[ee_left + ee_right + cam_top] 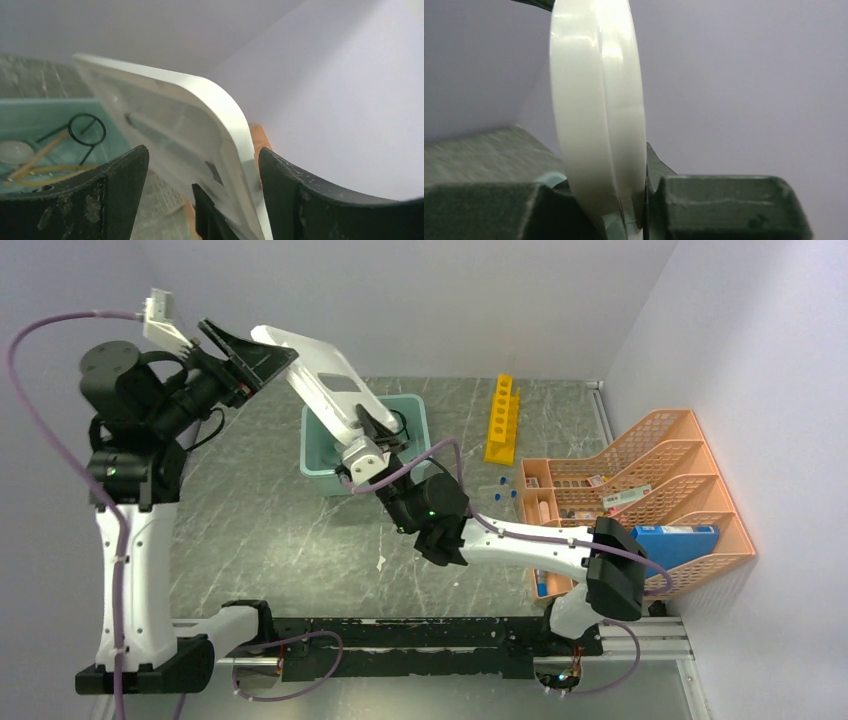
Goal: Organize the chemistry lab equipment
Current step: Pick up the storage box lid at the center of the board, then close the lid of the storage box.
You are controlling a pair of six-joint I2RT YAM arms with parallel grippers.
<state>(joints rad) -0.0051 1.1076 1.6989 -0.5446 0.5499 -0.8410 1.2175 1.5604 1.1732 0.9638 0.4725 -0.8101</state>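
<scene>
Right gripper [624, 200] is pinched on the lower end of the grey-white lid [320, 375]. Left gripper [202, 150] is spread around the upper end, with a gap on one side, so it isn't clamping. The lid hangs tilted above the teal tub [415, 405], long axis running from upper left toward frame centre in the top view. It's a stiff, smooth, light shell held by one end only, so I'd expect it to pivot in that pinch.

Lab gear:
- Black wire ring stand [89, 145], tan hose [50, 170] and wooden stick [42, 150] are in the tub, at the left of the left wrist view. The stand is thin, rigid wire, light and likely to snag. The hose is floppy. The stick runs diagonally from lower left to upper right.
- Yellow test-tube rack [503, 420] is on the table right of the tub, upper centre-right in the top view. Its long axis runs nearly top to bottom of the frame. It's rigid plastic, probably light. I'd grip it across the narrow width near mid-length so it doesn't swing.
- Blue-capped tubes [502, 482] are loose on the table just below the rack, beside the orange organiser [690, 470]. They're small, round and slick, so they'll likely roll. I'd pinch across the body. Their pointing direction is too small to tell.
</scene>
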